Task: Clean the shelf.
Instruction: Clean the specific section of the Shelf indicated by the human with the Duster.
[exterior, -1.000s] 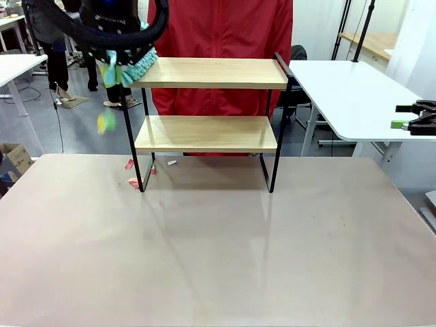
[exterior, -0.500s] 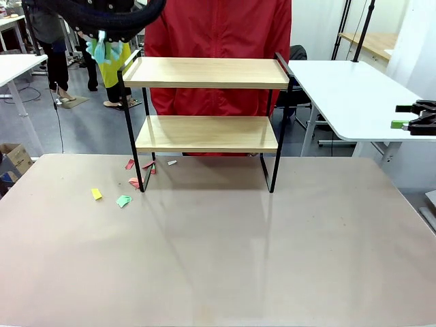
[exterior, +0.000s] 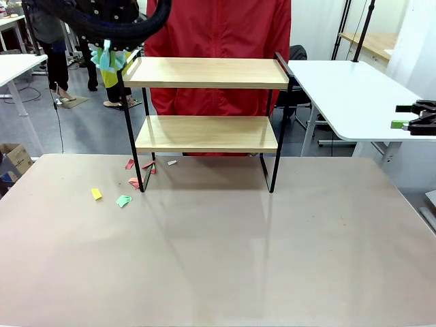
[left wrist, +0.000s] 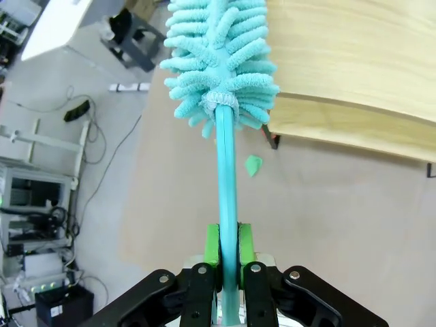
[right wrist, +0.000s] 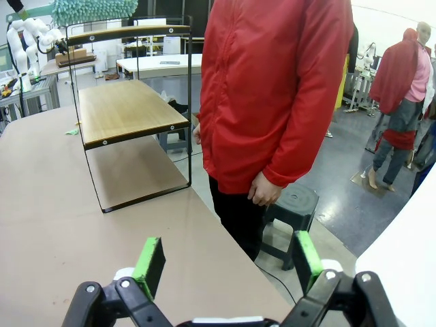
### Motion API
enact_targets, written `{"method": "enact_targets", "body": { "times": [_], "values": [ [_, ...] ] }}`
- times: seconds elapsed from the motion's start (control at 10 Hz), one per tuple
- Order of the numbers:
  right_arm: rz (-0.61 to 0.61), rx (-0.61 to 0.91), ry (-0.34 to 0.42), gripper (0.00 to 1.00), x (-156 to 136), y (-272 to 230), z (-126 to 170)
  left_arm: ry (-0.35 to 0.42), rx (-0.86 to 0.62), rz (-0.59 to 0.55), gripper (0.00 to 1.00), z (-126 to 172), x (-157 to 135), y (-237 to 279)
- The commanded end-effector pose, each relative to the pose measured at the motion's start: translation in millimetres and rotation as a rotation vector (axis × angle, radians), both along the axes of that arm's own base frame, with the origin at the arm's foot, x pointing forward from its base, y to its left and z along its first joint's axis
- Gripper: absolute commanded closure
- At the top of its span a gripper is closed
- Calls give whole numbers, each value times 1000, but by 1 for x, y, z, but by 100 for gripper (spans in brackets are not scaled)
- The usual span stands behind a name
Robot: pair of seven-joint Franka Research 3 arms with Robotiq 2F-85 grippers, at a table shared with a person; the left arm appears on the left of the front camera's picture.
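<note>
Two green pads [left wrist: 212, 244] of my left gripper [left wrist: 228, 246] are clamped tight on the teal handle of a duster [left wrist: 226, 170]. From the left wrist camera the handle runs straight up from the jaws to its fluffy teal head, which sits at the corner of the shelf [exterior: 208, 72]. In the front view the head hangs just outside the left rail of the top board. I cannot tell whether it touches the rail.

My right gripper [right wrist: 228, 264] is spread wide with nothing between its fingers. It is parked far off to the right over a white side table [exterior: 354, 95].

The shelf stands at the far middle of the main table [exterior: 218, 259], both tiers level. A person in a red jacket [exterior: 218, 27] stands directly behind it.

Below the duster, on the tabletop left of the shelf's left legs, lie a yellow scrap [exterior: 97, 194] and a green scrap [exterior: 123, 201]. A few red scraps [exterior: 131, 164] sit closer in around the left legs, and a small white scrap [exterior: 172, 162] lies beneath the lower board.
</note>
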State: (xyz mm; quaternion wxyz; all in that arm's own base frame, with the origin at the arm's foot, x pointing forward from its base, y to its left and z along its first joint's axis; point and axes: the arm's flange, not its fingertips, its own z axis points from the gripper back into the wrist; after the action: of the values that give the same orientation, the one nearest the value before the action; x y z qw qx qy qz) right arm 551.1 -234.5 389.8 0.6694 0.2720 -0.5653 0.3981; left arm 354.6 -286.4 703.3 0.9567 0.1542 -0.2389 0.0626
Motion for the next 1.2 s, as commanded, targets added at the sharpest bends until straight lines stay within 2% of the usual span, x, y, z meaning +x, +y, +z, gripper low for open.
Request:
{"method": "enact_targets", "body": {
  "times": [0.0, 0.3, 0.5, 0.6, 0.9, 1.0, 1.1],
  "values": [
    [3, -4, 0, 0, -2, 2, 2, -39, -59, -143, 87, 8, -4, 19],
    [3, -4, 0, 0, -2, 2, 2, -84, -118, -385, 87, 7, -13, 54],
    [3, -4, 0, 0, -2, 2, 2, -168, -138, -501, 87, 13, -21, 86],
    [3, -4, 0, 0, -2, 2, 2, -182, -189, -602, 87, 13, -27, 102],
    [3, -4, 0, 0, -2, 2, 2, -76, -254, -895, 87, 19, -42, 139],
    [3, -4, 0, 0, -2, 2, 2, -60, -245, -982, 87, 26, -49, 146],
    [3, -4, 0, 0, -2, 2, 2, -26, -165, -1028, 87, 37, -55, 143]
  ]
}}
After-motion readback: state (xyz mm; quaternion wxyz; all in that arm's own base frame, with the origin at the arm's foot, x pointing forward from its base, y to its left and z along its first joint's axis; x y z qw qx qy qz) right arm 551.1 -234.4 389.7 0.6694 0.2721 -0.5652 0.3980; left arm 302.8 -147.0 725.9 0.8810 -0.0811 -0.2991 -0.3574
